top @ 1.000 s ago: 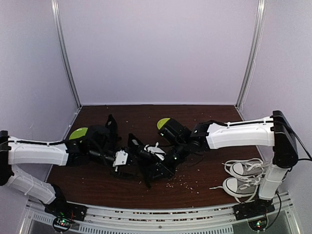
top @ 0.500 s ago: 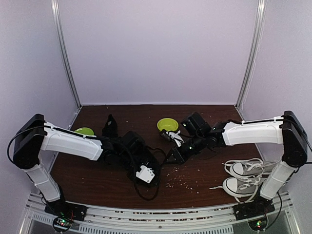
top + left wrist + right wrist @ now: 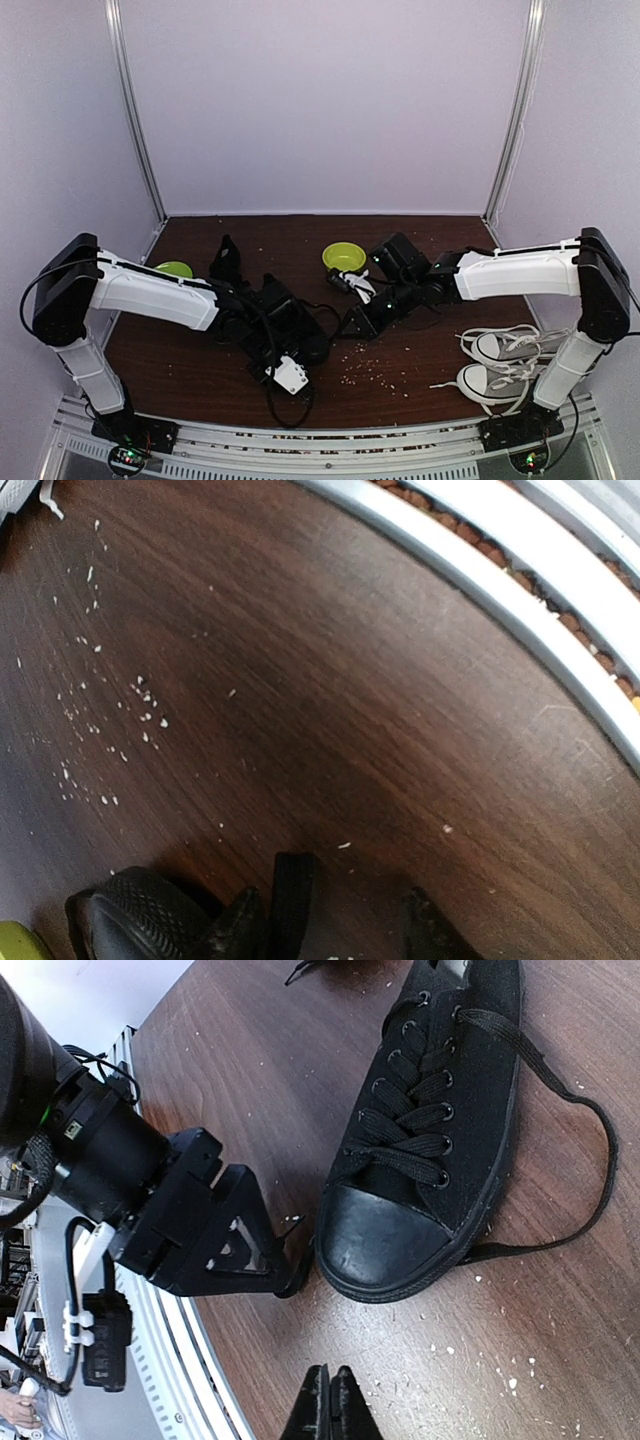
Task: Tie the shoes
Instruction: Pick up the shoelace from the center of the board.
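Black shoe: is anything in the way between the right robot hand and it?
No. In the right wrist view, only bare table with crumbs lies between the shut right gripper and the black shoe; the left gripper sits beside its toe, not between.

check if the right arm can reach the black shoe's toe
Probably yes: the shut right gripper faces the toe of the black shoe across bare table; the left gripper sits beside, not between.

The low-top lace-up canvas sneaker (image 3: 430,1130) is showing solid black, laces included; the wood-grain tabletop (image 3: 430,345) is looking dark brown, speckled with white crumbs (image 3: 145,715); the far round bowl (image 3: 343,257) is glowing lime green.
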